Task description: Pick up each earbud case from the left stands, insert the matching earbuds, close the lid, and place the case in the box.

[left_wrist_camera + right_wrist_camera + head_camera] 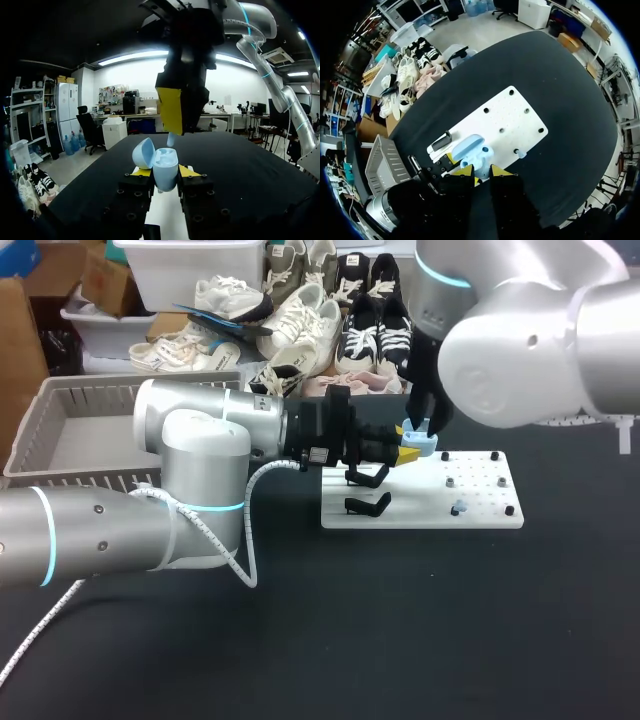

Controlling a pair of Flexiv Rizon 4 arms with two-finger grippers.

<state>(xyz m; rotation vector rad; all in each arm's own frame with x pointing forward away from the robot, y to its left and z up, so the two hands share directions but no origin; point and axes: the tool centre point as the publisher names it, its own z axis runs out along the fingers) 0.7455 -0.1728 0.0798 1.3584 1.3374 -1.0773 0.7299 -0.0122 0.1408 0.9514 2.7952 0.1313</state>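
The step in hand looks to be the insertion of an earbud. The left gripper (165, 173) is clamped on the pale blue oval plastic earbud case (165, 167), with one yellow-tipped finger pressing each side of its body. The case sits upright between those fingers, its hinged lid (144, 152) swung open to one side and the moulded wells facing up. Directly above the open case hangs the right gripper (175, 131). Its fingers are pinched on a small pale blue earbud (171, 139), which pokes out just below the tips, close over the case but apart from it. From the right wrist, the open case lies just ahead of that gripper's own tips, over the white perforated board (512, 117). A second pale blue earbud (520, 152) stands on the board, ahead of those fingers and off to one side (presumably the mate, yet to be fetched). The next move probably calls for a short, straight descent with the earbud lined up to its matching well, and a release only once it is seated, while the left fingers hold the case steady. Closing the lid and carrying the case to the grey slatted plastic basket (60, 430), well to the left of the left fingers, are not yet done.
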